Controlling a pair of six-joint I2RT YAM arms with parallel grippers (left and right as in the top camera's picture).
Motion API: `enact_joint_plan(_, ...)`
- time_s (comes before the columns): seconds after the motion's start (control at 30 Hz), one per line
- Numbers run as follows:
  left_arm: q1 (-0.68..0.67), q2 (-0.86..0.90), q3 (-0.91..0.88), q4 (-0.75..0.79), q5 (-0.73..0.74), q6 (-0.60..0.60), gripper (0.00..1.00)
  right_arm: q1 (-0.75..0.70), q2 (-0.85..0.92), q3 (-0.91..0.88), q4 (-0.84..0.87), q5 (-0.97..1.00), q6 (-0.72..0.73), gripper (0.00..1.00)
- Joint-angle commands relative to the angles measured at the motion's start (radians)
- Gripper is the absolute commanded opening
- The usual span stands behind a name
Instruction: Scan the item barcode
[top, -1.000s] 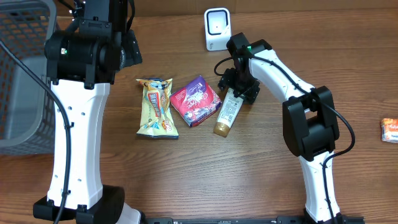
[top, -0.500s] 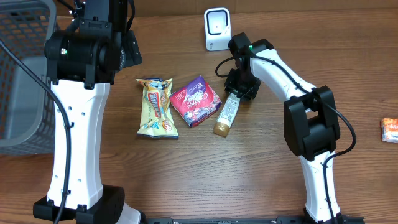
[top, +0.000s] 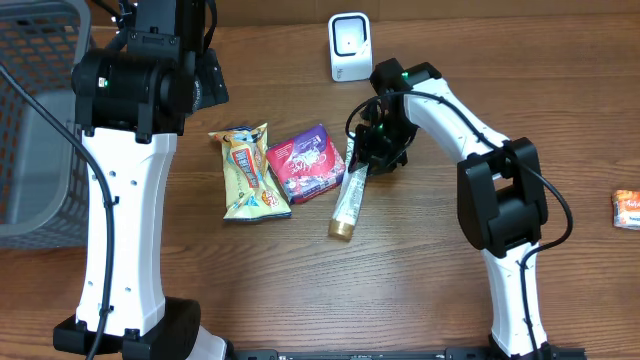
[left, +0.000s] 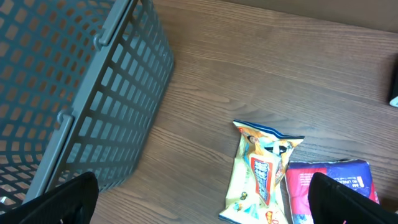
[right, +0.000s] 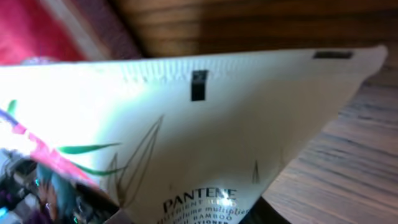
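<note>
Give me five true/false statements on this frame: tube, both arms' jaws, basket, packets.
1. The Pantene tube lies with its gold cap pointing away from the scanner. True.
2. The left gripper holds the snack bag. False: its jaws are wide open and the bag lies on the table.
3. The right gripper is at the tube's crimped end. True.
4. The basket stands to the right of the scanner. False: it is at the table's left side.
5. The red packet lies between the snack bag and the tube. True.
</note>
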Motion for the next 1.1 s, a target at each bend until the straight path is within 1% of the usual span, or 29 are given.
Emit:
enact_joint_plan(0.0,0.007,-0.018,0.009,-0.001,-0.018,-0.013,1.00,-0.072,-0.002,0.005,-0.017,-0.098,-0.214,0.32)
enact_joint_plan(0.07,0.007,-0.018,0.009,0.000,-0.018,-0.014,1.00,-0.105,-0.002,0.005,-0.022,-0.174,-0.335,0.32)
enact_joint_plan(0.17,0.007,-0.018,0.009,0.000,-0.018,-0.014,1.00,-0.153,-0.002,0.005,-0.024,-0.375,-0.589,0.32)
enact_joint_plan(0.23,0.007,-0.018,0.009,0.000,-0.018,-0.014,1.00,-0.180,-0.002,0.005,-0.024,-0.484,-0.721,0.33)
enact_joint_plan(0.33,0.007,-0.018,0.009,0.000,-0.018,-0.014,1.00,-0.209,-0.002,0.004,-0.023,-0.626,-0.874,0.39)
enact_joint_plan(0.4,0.007,-0.018,0.009,0.000,-0.017,-0.014,1.00,-0.217,-0.002,0.004,-0.023,-0.686,-0.938,0.41)
enact_joint_plan(0.47,0.007,-0.017,0.009,0.000,-0.016,-0.014,1.00,-0.217,-0.002,0.001,-0.018,-0.728,-1.005,0.41)
enact_joint_plan(0.53,0.007,-0.017,0.009,0.000,-0.014,-0.014,1.00,-0.215,-0.002,-0.013,0.012,-0.734,-1.016,0.41)
enact_joint_plan(0.57,0.007,-0.017,0.009,0.000,-0.014,-0.014,1.00,-0.212,-0.001,-0.027,0.032,-0.734,-1.016,0.38)
enact_joint_plan(0.6,0.007,-0.017,0.009,-0.002,-0.014,-0.014,1.00,-0.209,-0.001,-0.043,0.047,-0.734,-1.016,0.38)
enact_joint_plan(0.67,0.007,-0.017,0.009,-0.003,-0.014,-0.014,1.00,-0.204,-0.001,-0.077,0.060,-0.711,-1.015,0.40)
enact_joint_plan(0.7,0.007,-0.017,0.009,-0.003,-0.014,-0.014,1.00,-0.203,-0.001,-0.095,0.060,-0.694,-1.012,0.49)
enact_joint_plan(0.73,0.007,-0.017,0.009,-0.003,-0.014,-0.014,1.00,-0.204,-0.001,-0.111,0.060,-0.668,-0.990,0.61)
enact_joint_plan(0.77,0.007,-0.017,0.009,-0.003,-0.014,-0.014,1.00,-0.204,-0.001,-0.121,0.056,-0.634,-0.951,0.78)
enact_joint_plan(0.8,0.007,-0.017,0.009,-0.003,-0.014,-0.014,1.00,-0.207,-0.001,-0.126,0.052,-0.585,-0.890,0.89)
enact_joint_plan(0.83,0.007,-0.017,0.009,-0.003,-0.014,-0.014,1.00,-0.208,-0.001,-0.128,0.045,-0.518,-0.816,0.92)
enact_joint_plan(0.87,0.007,-0.017,0.009,-0.003,-0.014,-0.014,1.00,-0.208,-0.001,-0.127,0.039,-0.410,-0.713,0.93)
enact_joint_plan(0.9,0.007,-0.017,0.009,-0.003,-0.014,-0.014,1.00,-0.208,-0.001,-0.127,0.033,-0.351,-0.671,0.93)
enact_joint_plan(0.93,0.007,-0.017,0.009,-0.003,-0.015,-0.014,1.00,-0.208,-0.001,-0.126,0.024,-0.285,-0.639,0.93)
enact_joint_plan(1.0,0.007,-0.017,0.009,-0.003,-0.015,-0.014,1.00,-0.199,-0.001,-0.126,0.001,-0.198,-0.625,0.94)
enact_joint_plan(1.07,0.007,-0.017,0.009,-0.004,-0.017,-0.014,1.00,-0.189,-0.001,-0.126,-0.016,-0.186,-0.627,0.95)
